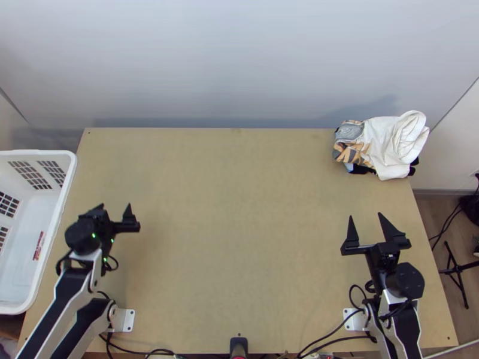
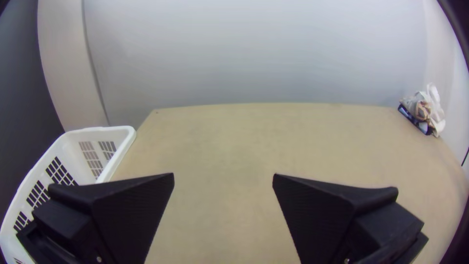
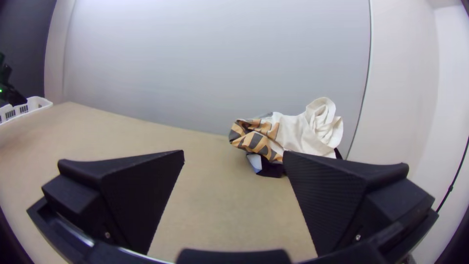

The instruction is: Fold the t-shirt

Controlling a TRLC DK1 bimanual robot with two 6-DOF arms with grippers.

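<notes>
One wall: broad, smooth, pale grey (image 1: 239, 60), standing right behind the table.
Wooden table: light tan, flat and finely grained (image 1: 239, 209).
Two jointed arms: silver-grey and black links, angular; the left arm (image 1: 75, 287) and the right arm (image 1: 407, 329) reach in from the near side.
Plastic basket: white, deep, with a rounded rim (image 1: 55, 222) and grids of oblong slots, by the table's left side.
Cloth heap: soft, crumpled and bunched at the far right corner; thick rolled white fabric (image 1: 389, 143), orange-and-dark patterned cloth (image 1: 352, 153), a grey piece (image 1: 349, 131) and black cloth (image 1: 360, 170) lower down. From here I can't tell which piece is the t-shirt, or whether it's in there.
Left gripper: black, two-fingered (image 1: 114, 206), above the table's left part; jaws spread wide, finely ribbed inner faces, table showing between them in its wrist view.
Right gripper: matching black wedges (image 1: 365, 215), above the right part, on the near side of the heap; jaws spread wide too, well apart from the cloth.
Red marking: small and narrow, inside the basket (image 1: 38, 245).
</notes>
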